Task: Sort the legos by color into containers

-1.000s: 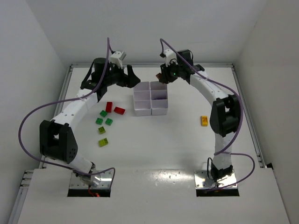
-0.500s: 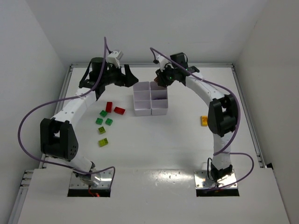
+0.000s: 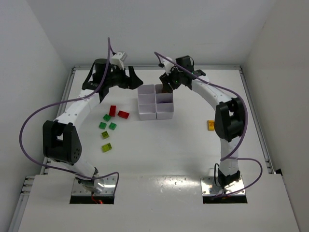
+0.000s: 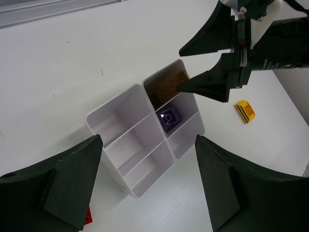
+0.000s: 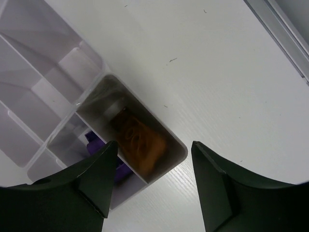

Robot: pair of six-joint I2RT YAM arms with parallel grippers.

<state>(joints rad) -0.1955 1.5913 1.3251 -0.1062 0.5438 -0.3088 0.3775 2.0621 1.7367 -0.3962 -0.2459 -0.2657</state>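
Note:
The white six-compartment tray (image 3: 147, 112) stands at the back middle. My right gripper (image 3: 167, 85) hangs open over its far right compartment, where an orange-brown lego (image 5: 140, 140) lies loose between and below the jaws. A purple lego (image 4: 170, 118) sits in the compartment beside it. My left gripper (image 3: 133, 79) is open and empty, just left of the tray's far end. Two red legos (image 3: 112, 110), several green and lime ones (image 3: 106, 117) lie on the table left of the tray. A yellow lego (image 3: 211, 124) lies to the right.
The left wrist view looks down on the tray (image 4: 91, 118), with the right gripper (image 4: 179, 69) above its far corner. Raised rails edge the table at the back and sides. The right arm arches over the yellow lego's side of the table.
My right gripper moved down over the tray's far right compartment and opened. The orange-brown lego it held now lies in that compartment. The left arm barely moved.

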